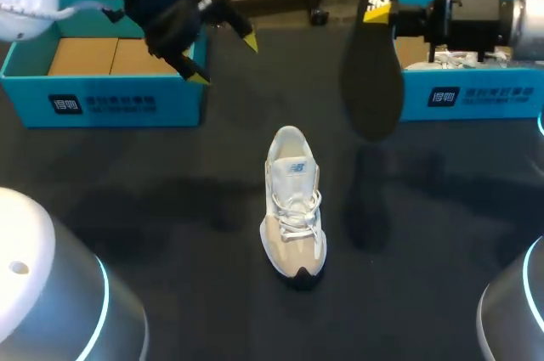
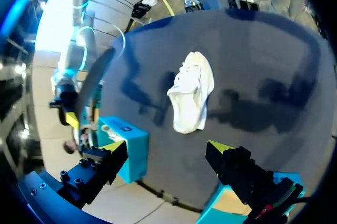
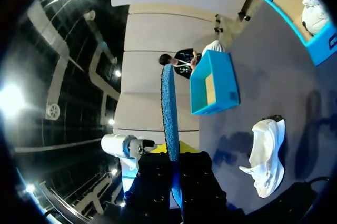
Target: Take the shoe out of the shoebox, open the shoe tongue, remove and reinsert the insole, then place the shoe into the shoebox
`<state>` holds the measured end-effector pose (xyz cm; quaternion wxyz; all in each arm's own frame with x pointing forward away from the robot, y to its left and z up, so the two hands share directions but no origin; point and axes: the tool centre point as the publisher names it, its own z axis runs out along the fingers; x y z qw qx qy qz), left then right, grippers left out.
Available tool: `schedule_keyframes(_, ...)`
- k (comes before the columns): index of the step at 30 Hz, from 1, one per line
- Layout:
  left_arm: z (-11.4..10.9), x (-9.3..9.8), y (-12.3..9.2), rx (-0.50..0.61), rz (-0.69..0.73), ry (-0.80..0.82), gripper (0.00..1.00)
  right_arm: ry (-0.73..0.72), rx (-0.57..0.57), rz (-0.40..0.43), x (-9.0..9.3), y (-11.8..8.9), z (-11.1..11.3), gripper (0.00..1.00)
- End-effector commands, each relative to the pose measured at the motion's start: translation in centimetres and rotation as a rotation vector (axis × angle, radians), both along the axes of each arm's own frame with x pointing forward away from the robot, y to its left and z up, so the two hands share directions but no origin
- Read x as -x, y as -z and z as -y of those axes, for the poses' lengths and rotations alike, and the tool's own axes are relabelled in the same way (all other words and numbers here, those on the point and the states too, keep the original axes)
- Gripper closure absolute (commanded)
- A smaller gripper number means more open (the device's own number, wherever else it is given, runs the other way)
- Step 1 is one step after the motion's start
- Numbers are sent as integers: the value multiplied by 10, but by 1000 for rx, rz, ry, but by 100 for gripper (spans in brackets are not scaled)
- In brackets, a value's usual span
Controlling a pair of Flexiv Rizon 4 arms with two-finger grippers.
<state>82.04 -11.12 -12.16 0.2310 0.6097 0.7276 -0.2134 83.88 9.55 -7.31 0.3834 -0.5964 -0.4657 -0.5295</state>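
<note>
Here the white shoe [image 1: 293, 204] stands upright in the middle of the counter [image 1: 170, 234], toe toward 6 o'clock, outside both blue shoeboxes [image 1: 102, 102]. At its 1 o'clock the right gripper [image 1: 384, 13] has its fingers clamped on the dark insole [image 1: 372, 81], held in the air. At 11 o'clock the left gripper [image 1: 225, 59] hovers, fingers spread wide and empty

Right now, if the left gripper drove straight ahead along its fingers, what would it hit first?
Probably the white shoe, which lies almost dead ahead of the open left gripper with nothing between them. Depth is unclear; it might touch the table just short of it.
</note>
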Motion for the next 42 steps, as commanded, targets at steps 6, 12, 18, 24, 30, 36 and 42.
schedule_keyframes(6,-9,5,-17,376,110,51,0,-15,-5,-13,-32,-13,-32,100)
schedule_keyframes(12,-7,3,-29,483,166,75,0,-43,-19,-30,-38,-20,-43,100)
schedule_keyframes(18,1,1,-40,607,214,87,0,-66,-50,-59,-41,-23,-58,100)
schedule_keyframes(24,14,2,-49,692,230,101,0,-86,-54,-86,-39,-20,-77,100)
schedule_keyframes(30,23,5,-52,740,237,121,0,-101,-65,-106,-39,-15,-93,100)
schedule_keyframes(36,32,10,-52,799,247,131,0,-111,-69,-123,-47,-14,-114,100)
schedule_keyframes(42,42,8,-46,840,242,125,0,-120,-82,-127,-51,-16,-132,100)
